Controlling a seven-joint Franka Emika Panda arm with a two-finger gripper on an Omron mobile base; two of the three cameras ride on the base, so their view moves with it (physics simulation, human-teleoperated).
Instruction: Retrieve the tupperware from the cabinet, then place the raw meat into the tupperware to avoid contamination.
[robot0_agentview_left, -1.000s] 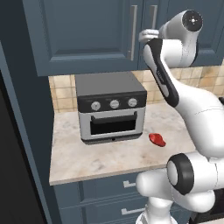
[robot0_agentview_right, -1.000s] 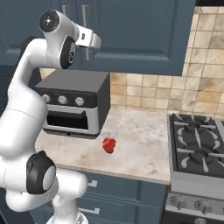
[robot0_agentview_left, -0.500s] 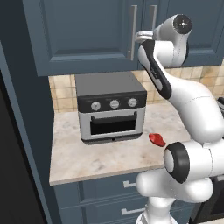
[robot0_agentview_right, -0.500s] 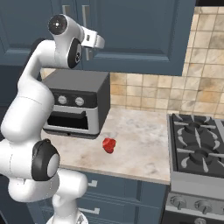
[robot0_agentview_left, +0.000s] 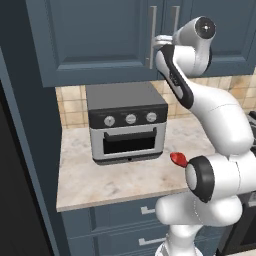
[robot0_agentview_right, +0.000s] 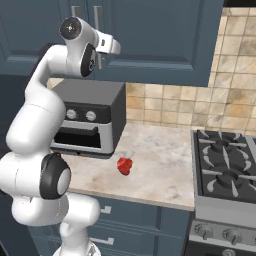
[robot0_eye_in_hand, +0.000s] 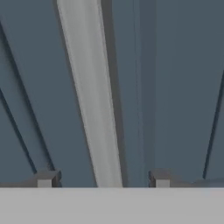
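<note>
Both hand (robot0_eye_in_hand: 103, 179) fingers astride cabinet handle (robot0_eye_in_hand: 89, 100)

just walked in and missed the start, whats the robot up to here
The robot arm has its gripper up at the wall cabinet, with the fingers on either side of a door's silver bar handle, not yet clamped on it. Both cabinet doors are closed. The raw meat sits on the counter to the right of the toaster oven, untouched.
</note>
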